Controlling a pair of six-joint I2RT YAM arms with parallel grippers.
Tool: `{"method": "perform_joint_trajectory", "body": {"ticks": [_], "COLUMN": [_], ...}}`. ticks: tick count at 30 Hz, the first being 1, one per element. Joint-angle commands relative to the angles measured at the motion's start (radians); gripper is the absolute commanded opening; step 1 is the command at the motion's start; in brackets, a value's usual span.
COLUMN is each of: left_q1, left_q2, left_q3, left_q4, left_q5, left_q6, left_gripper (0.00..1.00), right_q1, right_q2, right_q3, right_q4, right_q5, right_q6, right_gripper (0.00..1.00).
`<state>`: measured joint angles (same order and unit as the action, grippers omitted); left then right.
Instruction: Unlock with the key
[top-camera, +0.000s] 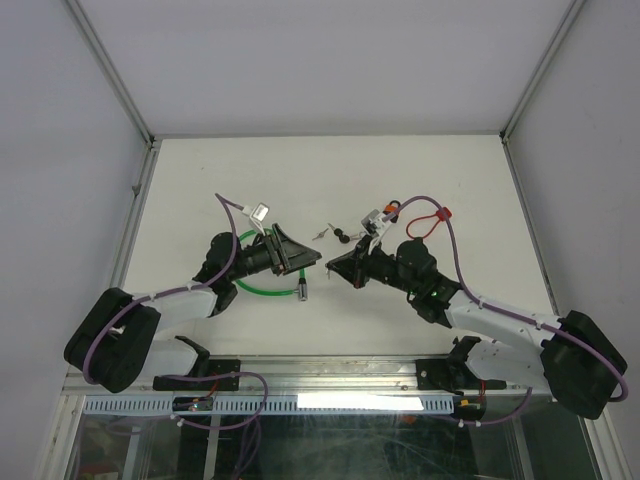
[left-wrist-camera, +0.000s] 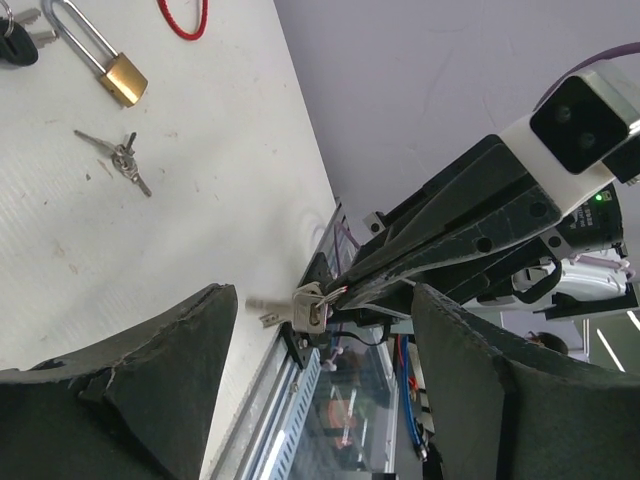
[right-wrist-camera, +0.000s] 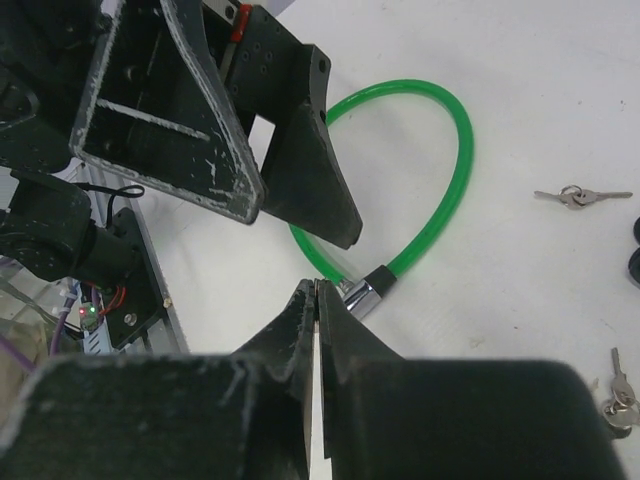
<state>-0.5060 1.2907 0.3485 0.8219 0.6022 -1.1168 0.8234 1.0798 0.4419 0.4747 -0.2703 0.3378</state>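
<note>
My right gripper (top-camera: 333, 268) is shut on a small silver key (left-wrist-camera: 303, 306), which sticks out of its tips in the left wrist view. In the right wrist view the gripper (right-wrist-camera: 317, 291) is pressed shut and the key is almost hidden between the fingers. My left gripper (top-camera: 297, 256) is open and empty, its fingers (left-wrist-camera: 150, 370) facing the right gripper's tips a short way off. A green cable lock (top-camera: 262, 291) lies under and in front of the left gripper, its metal end (right-wrist-camera: 362, 293) just beyond the right fingertips. A brass padlock (left-wrist-camera: 122, 77) lies further back.
A loose bunch of keys (left-wrist-camera: 121, 156) lies on the white table (top-camera: 300, 180) behind the grippers, also in the right wrist view (right-wrist-camera: 578, 195). Black-headed keys (top-camera: 345, 237), a red cord loop (top-camera: 425, 220) and another key bunch (right-wrist-camera: 620, 395) lie near the right arm. White walls enclose the table.
</note>
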Motion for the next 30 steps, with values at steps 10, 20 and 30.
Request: {"method": "perform_joint_trajectory", "body": {"ticks": [10,20,30], "left_q1": [-0.021,-0.02,-0.02], "left_q2": [-0.076,-0.204,-0.253], "left_q3": [0.045,0.078,0.109], "left_q4": [-0.254,-0.538,-0.665], "left_q5": [-0.166,-0.346,-0.404], "left_q6": [0.075,0.201,0.299], "left_gripper": [0.76,0.81,0.84], "right_q1": [-0.002,-0.002,-0.001], "right_q2": [0.056,0.242,0.326], "right_q3": [0.037,0.107,0.099], "right_q4": [-0.015,-0.002,-0.082], "right_q5": [0.087,0.087,0.087], "right_q6": [0.024,0.024,0.024], "right_gripper": [0.0,0.0,0.0]}}
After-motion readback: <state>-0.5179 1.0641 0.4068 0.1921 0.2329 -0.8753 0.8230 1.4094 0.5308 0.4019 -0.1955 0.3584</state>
